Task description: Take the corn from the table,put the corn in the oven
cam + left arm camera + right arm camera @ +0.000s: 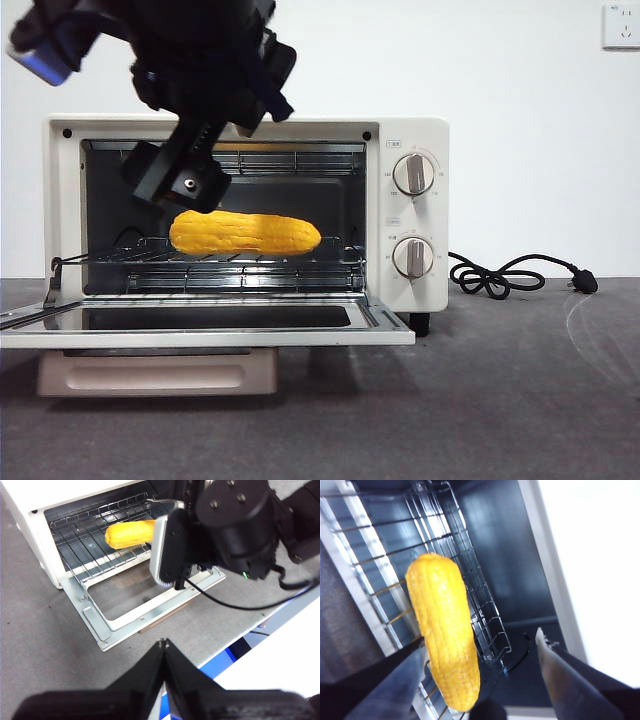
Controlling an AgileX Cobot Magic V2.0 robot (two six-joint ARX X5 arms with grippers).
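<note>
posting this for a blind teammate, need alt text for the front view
A yellow corn lies on the wire rack inside an open cream oven. The right gripper hangs open just above the cob's end; the oven door is folded down flat.

Front cam sits low, level w/ the dark grey matte table [520, 400], facing straight into the cream-white boxy toaster oven [410, 140]. Left wrist cam looks down from farther back. Right wrist cam's right outside the cavity (very close). All three share the yellow-orange ridged corn cob [445, 630] on the wire rack [85, 550].

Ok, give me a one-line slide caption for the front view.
Corn resting on the wire rack inside the open oven, right end effector open just above its end.
</note>
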